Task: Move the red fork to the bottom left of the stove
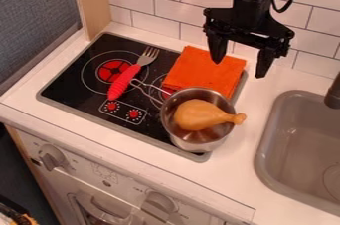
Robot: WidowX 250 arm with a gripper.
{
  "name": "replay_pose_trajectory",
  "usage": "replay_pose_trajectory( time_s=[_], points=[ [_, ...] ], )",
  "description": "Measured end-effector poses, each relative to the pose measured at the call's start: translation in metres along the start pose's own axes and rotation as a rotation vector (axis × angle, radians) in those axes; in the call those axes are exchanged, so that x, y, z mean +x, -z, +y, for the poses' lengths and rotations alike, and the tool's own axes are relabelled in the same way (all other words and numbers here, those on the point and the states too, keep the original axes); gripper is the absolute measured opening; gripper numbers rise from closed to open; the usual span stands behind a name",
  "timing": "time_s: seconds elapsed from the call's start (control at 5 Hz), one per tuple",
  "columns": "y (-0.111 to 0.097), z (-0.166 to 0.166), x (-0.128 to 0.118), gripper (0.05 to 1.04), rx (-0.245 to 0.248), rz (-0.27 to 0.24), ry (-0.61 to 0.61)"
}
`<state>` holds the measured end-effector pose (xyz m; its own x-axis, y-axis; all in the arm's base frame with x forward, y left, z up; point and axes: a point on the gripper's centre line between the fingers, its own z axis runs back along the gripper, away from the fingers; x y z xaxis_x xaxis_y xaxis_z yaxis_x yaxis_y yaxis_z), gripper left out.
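Observation:
The black gripper (239, 67) hangs at the upper right, above the right edge of the orange cloth, its two fingers spread apart with nothing between them. Down and to its left, the red fork (125, 80) lies on the black stove (69, 82), partly over the left burner. Its metal tines point up and to the right, and its red handle runs down toward the control knobs. The handle's lower part is close to the wire handle of the metal pot.
A metal pot (195, 142) holding a toy drumstick (203, 115) stands on the stove's right front. Behind it lies a folded orange cloth (204, 71). At the right is a grey sink (268, 142); a tiled wall (156, 5) rises behind the counter.

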<state>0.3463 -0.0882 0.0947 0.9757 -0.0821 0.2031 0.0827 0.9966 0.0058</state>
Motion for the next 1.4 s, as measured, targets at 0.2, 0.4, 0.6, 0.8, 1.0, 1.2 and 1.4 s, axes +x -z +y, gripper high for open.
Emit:
replay_pose_trajectory(
  time_s=[0.2,0.4,0.6,0.8,1.0,1.2,1.4],
  points=[
    [0.011,0.0,-0.004,1.001,0.001,0.034,-0.004],
    [0.016,0.012,-0.009,1.001,-0.003,0.057,-0.042],
    [0.022,0.041,-0.012,1.001,0.007,0.067,-0.121],
    [0.022,0.054,-0.012,1.001,0.017,0.073,-0.136],
    [0.023,0.095,-0.018,1.001,0.046,0.092,-0.168],
    [0.03,0.11,-0.025,1.001,0.059,0.117,-0.121],
    [0.034,0.136,-0.033,1.001,0.1,0.11,-0.138]
  ],
)
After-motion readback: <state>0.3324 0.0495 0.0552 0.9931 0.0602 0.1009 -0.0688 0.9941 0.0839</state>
